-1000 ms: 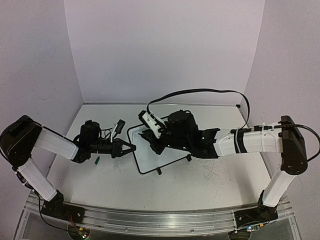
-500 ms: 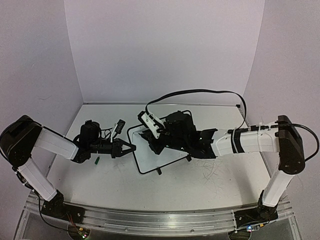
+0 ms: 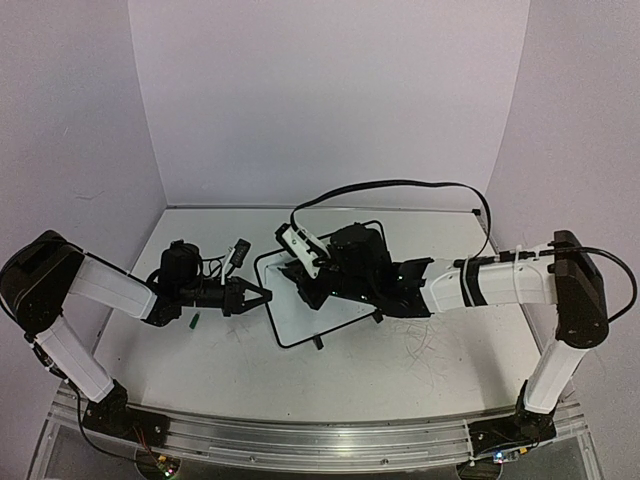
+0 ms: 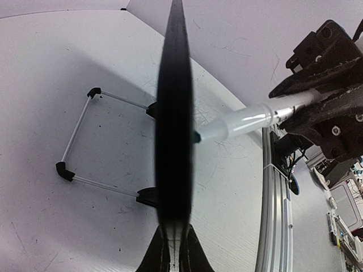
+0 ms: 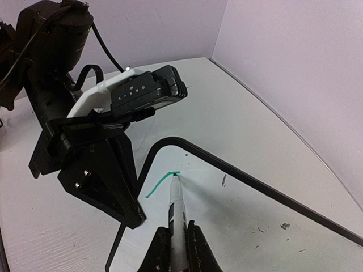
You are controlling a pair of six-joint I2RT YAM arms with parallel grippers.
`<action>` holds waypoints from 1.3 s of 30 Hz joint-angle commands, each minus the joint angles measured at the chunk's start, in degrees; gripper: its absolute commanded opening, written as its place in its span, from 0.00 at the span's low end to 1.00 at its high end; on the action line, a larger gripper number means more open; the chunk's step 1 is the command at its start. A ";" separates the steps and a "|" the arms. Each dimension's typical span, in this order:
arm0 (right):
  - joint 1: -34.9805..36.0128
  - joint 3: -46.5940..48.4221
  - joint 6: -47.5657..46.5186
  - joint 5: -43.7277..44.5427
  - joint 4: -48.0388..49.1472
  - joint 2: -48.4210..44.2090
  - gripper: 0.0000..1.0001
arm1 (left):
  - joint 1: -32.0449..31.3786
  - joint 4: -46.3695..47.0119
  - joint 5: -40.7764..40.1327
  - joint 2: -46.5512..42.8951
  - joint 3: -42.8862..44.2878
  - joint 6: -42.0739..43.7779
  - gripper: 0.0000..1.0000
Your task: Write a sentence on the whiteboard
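Scuffed white tabletop (image 3: 200, 365). My right gripper (image 5: 174, 249), clamped on the marker (image 5: 176, 207), has crept slightly left, and a short green stroke (image 5: 161, 184) sits at its tip. My left gripper (image 3: 255, 296) is closed on the near edge of the whiteboard (image 3: 300, 322), steadying it. Sentence barely begun.

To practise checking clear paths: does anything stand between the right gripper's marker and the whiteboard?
Nothing visible does. The marker in the right gripper touches the whiteboard at the end of a short green stroke; the left gripper clamps the board's edge, aside.
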 commanded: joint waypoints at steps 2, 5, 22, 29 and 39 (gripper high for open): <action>-0.14 0.96 0.58 0.89 1.08 0.56 0.00 | -0.02 0.14 -1.31 -1.29 -0.29 2.78 0.00; -0.10 0.60 0.83 0.71 0.85 0.49 0.00 | -0.02 0.10 -1.31 -1.26 -0.22 2.78 0.00; -0.07 -2.31 2.24 0.74 0.56 -0.90 0.00 | -0.02 -0.06 -1.31 -1.65 -0.28 2.87 0.00; -0.03 -3.58 2.70 0.23 0.56 -1.43 0.00 | -0.02 -0.29 -1.36 -1.98 -0.52 2.87 0.00; -0.05 -3.06 2.72 0.52 0.56 -1.36 0.00 | -0.05 -0.44 -1.40 -2.15 -0.63 2.86 0.00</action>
